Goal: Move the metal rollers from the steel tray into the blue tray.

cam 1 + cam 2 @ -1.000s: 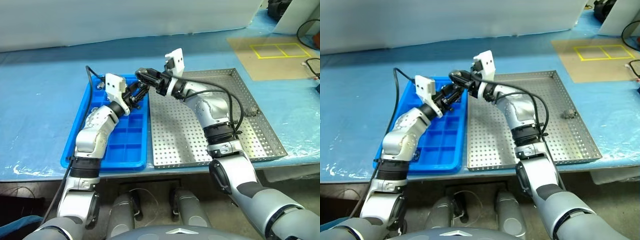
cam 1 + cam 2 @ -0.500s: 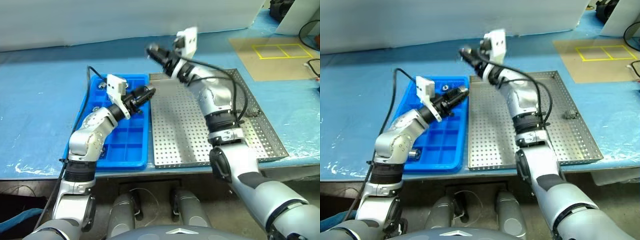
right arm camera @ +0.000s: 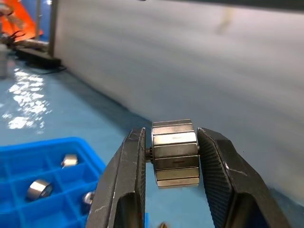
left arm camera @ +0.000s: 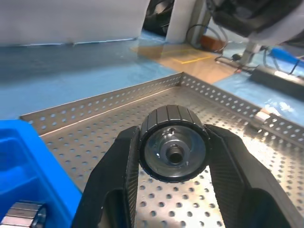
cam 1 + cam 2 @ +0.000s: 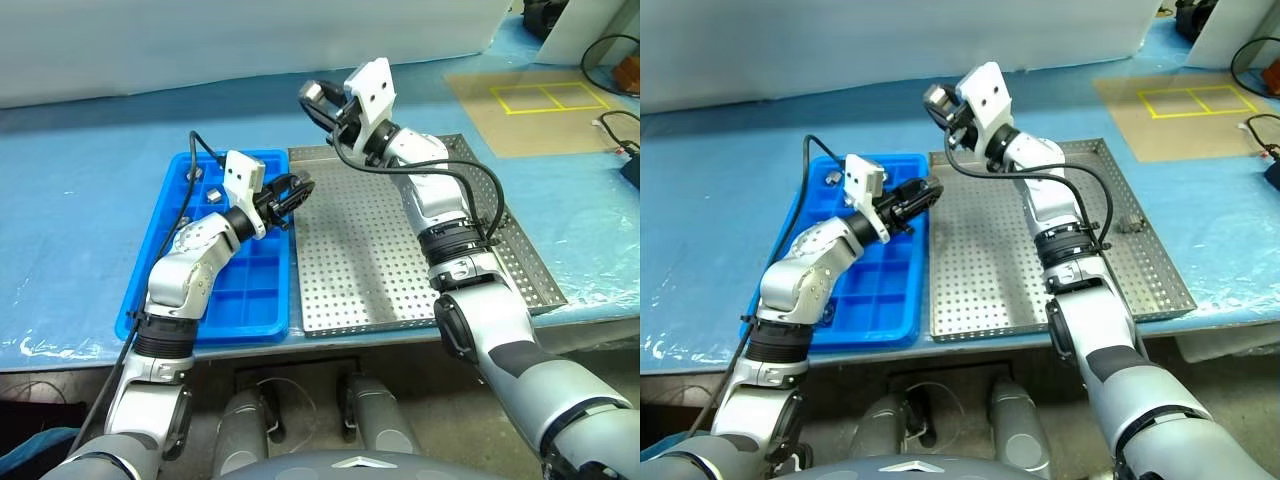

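**Nearly there: two rollers in the claws, one straggler on the steel tray**

Both claws loaded right now. Left claw (image 4: 173,156) clamped tight on a dark ribbed roller (image 4: 173,142), held end-on with the centre hole showing, hovering over the seam between the blue tray (image 5: 165,300) and the steel tray (image 5: 520,275). Right claw (image 3: 173,156) pinched on a faceted silver roller (image 3: 175,152), raised up high above the far corner of the steel tray, nowhere near a compartment yet.

Already done: a handful of metal rollers (image 3: 39,188) sitting in the blue tray's far compartments, plus one down in a near-left cell (image 5: 828,312). Can't give an exact count, too small to tell.

Still left: dropping both held pieces into free cells, lots of those in the middle of the grid. Looks like one small piece (image 5: 1127,226) remaining near the right rim of the steel tray, otherwise just bare perforated floor. So roughly the last stretch, by the look of it.
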Motion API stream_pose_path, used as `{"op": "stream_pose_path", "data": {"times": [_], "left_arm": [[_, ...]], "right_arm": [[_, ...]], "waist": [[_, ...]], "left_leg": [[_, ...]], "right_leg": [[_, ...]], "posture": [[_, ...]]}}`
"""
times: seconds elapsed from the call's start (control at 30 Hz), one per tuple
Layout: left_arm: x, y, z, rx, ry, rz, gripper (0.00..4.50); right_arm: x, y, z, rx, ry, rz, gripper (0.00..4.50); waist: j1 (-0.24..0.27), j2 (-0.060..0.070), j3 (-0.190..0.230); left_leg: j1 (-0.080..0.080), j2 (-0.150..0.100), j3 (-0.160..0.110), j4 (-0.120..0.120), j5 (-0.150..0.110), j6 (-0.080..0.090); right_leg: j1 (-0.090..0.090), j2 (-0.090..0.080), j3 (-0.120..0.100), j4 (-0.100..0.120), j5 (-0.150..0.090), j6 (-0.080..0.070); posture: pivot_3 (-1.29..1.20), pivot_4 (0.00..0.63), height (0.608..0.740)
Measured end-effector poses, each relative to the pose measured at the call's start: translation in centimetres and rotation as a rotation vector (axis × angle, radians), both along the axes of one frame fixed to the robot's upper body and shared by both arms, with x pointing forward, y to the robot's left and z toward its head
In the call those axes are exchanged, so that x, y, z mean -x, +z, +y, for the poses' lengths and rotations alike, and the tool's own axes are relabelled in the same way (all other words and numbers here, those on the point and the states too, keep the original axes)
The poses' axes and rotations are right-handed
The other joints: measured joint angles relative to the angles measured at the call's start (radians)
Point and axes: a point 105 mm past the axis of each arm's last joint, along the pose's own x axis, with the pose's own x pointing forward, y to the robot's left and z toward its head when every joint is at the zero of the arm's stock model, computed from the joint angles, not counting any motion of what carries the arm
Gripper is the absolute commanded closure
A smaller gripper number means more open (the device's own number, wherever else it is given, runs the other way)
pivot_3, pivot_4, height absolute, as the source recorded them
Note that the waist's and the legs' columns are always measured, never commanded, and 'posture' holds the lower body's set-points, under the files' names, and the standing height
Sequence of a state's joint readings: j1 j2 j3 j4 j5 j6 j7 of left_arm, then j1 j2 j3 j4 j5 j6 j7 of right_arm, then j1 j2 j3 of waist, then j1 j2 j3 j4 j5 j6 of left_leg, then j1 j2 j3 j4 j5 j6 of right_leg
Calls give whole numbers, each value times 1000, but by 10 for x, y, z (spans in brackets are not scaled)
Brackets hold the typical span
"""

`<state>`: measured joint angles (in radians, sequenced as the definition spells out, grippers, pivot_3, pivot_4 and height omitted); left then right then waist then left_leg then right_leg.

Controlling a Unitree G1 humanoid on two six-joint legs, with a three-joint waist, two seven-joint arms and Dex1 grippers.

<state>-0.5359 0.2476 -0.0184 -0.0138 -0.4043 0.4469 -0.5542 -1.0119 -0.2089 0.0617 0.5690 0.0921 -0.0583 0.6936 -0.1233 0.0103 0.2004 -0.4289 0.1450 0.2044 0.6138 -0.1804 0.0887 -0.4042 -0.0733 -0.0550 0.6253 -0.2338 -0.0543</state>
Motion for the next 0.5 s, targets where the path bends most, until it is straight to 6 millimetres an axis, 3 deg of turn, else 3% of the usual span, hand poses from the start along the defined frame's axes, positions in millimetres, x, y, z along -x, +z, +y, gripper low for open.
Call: {"op": "stream_pose_path", "data": {"times": [0.33,0.4,0.5], "left_arm": [[-2,-29,-22,-192,-90,-6,2784],[0,-31,-27,-210,-124,-9,2784],[0,-33,-33,-229,-157,-5,2784]], "right_arm": [[-9,-108,-112,235,-240,325,3314],[-4,-125,-121,246,-260,368,3314],[5,-136,-119,250,-233,397,3314]], "waist": [[-5,0,0],[-12,0,0],[-34,0,0]], "left_leg": [[-1,0,0,3,-1,3],[-1,0,0,3,-1,3],[-1,0,0,3,-2,3]], "right_leg": [[0,-1,0,1,0,0],[0,0,0,1,0,0],[0,0,0,0,0,0]], "posture": [[-576,150,740],[-592,150,740],[-603,150,740]]}}
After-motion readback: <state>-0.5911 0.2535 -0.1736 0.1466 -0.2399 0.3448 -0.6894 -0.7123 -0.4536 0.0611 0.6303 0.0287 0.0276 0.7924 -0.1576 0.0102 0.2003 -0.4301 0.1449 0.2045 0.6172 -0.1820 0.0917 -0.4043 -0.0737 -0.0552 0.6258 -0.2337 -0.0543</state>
